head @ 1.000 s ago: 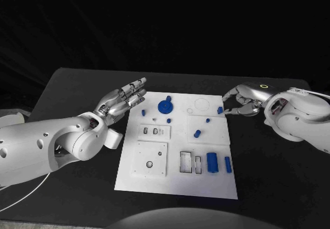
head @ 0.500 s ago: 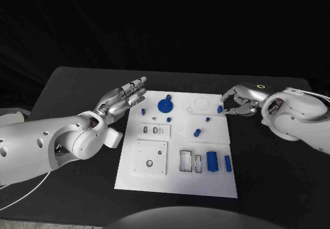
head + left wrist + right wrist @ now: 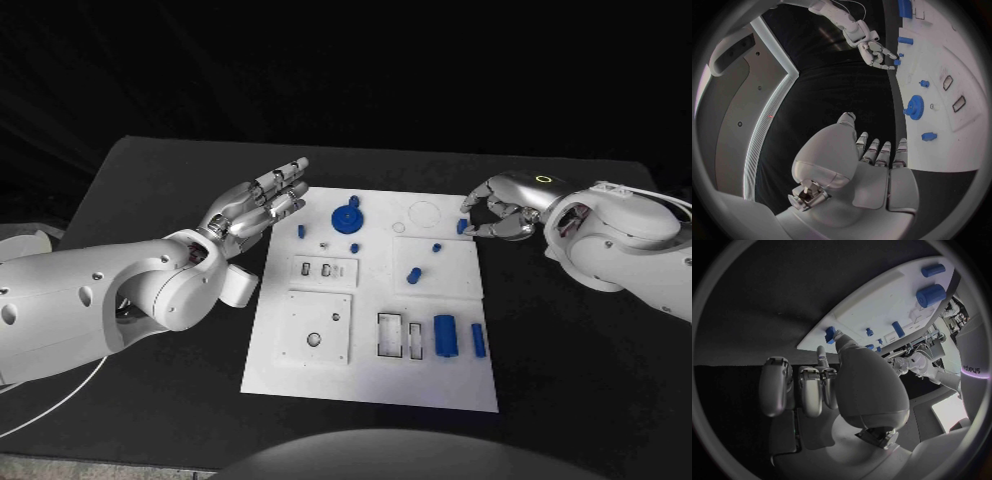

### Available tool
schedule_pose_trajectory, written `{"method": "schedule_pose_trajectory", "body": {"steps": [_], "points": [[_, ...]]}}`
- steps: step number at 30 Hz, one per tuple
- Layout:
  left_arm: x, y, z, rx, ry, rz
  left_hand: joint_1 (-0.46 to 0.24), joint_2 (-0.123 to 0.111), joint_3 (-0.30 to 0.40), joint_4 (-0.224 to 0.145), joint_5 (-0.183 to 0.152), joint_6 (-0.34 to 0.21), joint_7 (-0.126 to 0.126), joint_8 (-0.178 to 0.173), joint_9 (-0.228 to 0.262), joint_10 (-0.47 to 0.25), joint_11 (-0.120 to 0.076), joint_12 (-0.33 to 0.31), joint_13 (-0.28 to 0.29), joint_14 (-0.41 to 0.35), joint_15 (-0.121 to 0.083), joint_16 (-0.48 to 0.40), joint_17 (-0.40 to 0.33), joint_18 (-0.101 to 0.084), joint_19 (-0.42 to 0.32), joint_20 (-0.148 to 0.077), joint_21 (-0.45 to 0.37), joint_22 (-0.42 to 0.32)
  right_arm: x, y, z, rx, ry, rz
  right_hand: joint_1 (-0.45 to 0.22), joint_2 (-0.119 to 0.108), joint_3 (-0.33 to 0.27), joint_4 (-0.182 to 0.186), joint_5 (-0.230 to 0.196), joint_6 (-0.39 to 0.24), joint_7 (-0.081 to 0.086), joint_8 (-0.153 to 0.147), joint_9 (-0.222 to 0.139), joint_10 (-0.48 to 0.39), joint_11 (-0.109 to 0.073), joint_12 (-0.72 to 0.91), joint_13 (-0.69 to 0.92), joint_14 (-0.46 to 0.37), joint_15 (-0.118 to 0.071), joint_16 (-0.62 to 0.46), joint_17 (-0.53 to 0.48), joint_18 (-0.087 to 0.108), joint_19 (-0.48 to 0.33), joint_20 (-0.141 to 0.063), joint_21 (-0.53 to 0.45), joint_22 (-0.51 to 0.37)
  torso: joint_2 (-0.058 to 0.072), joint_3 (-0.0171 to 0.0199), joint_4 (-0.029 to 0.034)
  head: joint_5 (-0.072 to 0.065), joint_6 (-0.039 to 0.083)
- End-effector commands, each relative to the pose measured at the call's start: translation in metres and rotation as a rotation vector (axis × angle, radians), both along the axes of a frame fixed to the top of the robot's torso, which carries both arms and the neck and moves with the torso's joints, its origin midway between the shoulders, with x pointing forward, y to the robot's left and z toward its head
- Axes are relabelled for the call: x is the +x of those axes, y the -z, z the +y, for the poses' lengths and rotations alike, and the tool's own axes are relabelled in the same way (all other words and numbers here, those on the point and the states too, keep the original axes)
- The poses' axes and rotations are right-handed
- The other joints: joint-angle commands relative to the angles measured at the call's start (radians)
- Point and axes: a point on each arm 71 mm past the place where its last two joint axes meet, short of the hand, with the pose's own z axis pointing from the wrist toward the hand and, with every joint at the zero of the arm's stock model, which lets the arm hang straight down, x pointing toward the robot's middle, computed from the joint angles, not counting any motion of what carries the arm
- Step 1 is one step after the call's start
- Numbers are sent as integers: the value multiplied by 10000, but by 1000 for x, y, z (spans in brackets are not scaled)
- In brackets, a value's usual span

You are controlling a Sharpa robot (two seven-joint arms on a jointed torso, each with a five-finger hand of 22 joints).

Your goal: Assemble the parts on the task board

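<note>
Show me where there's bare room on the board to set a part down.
The near strip of the task board, below the two blue cylinders and the rectangular slots, is bare. It is crowded farther back, around the blue gear and the small pegs.

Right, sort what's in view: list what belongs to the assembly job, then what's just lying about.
Belongs to the job:
- white board
- blue gear
- large blue cylinder
- blue bar
- small blue peg
- blue piece at the right hand
- left hand, held flat beside the board

Just lying about:
- black table
</note>
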Motion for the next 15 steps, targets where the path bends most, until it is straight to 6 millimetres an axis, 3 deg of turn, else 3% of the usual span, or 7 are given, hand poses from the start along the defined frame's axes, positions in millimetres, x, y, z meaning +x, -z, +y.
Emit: {"method": "schedule_pose_trajectory", "body": {"steps": [1, 10, 15], "points": [[-1, -1, -2, -140, 220, -77, 96, 16, 52, -14, 50, 39, 0, 57, 16, 9, 82, 43, 13, -8, 88, 19, 10, 100, 9, 89, 68, 14, 0, 1, 1, -50, -37, 63, 98, -35, 12, 54, 71, 66, -5, 44, 27, 1029, 55, 39, 2635, 982, -38, -27, 2343, -59, 112, -14, -40, 1901, 0, -4, -1, 1, -22], [-1, -1, -2, -143, 225, -79, 96, 16, 52, -14, 50, 39, 0, 57, 16, 9, 82, 43, 13, -8, 88, 19, 10, 100, 9, 89, 68, 14, 1, 3, 2, -39, -35, 98, 111, -25, -13, 48, 146, 258, -19, 241, 179, 1029, 41, 39, 2635, 981, -46, -29, 2338, -51, 96, -20, -86, 1890, -4, 1, 4, -10, -59], [-1, -1, -1, -134, 211, -68, 96, 16, 52, -14, 50, 39, 0, 57, 16, 9, 82, 43, 13, -8, 88, 19, 10, 100, 9, 89, 68, 14, 2, 3, 3, -36, -54, 107, 188, 15, -15, -34, 535, 386, -51, 525, 443, 1029, 15, 39, 2635, 979, -64, -32, 2331, -47, 90, -41, -110, 1887, -2, -1, 2, -7, -65]]}}
